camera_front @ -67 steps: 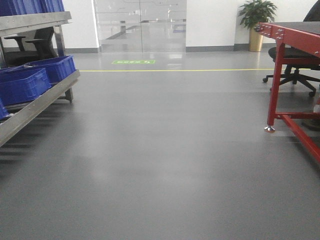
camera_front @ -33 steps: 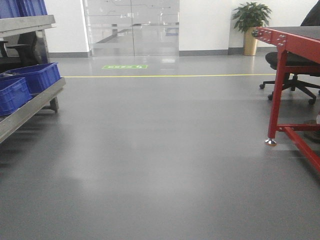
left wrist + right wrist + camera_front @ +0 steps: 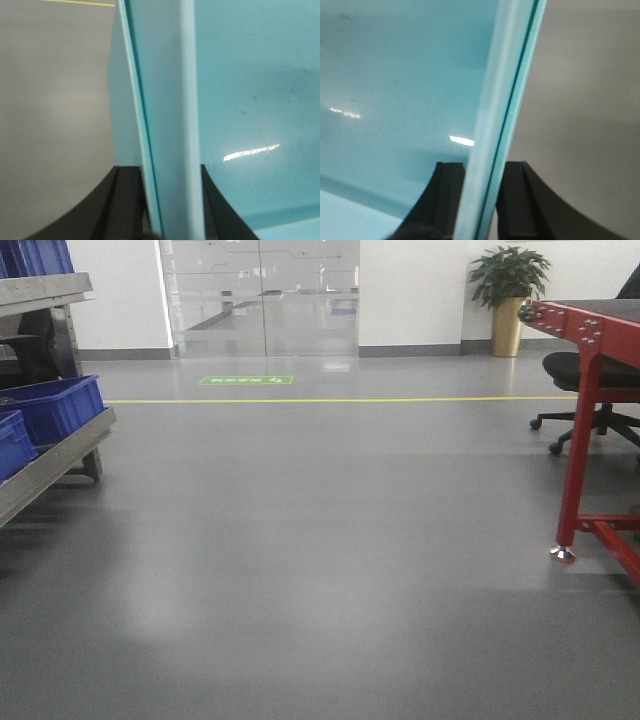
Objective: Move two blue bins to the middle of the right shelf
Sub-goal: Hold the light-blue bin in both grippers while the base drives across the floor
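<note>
Your left gripper (image 3: pixel 167 200) pinching the pale blue bin (image 3: pixel 250 90) by its rim at six o'clock, your right gripper (image 3: pixel 479 195) clamped likewise.

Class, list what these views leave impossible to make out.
1. How many bins: left gripper and right gripper cameras sit too close, showing only pale blue bin wall and rim.
2. Right shelf: outside every view; front view's left edge crops a rack.
3. Green floor sign lettering: too small.

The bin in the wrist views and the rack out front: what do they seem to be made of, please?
The bin: likely plastic, smooth and glossy; light glints on its pale cyan wall. The rack: apparently steel, dull brushed grey rail.
</note>
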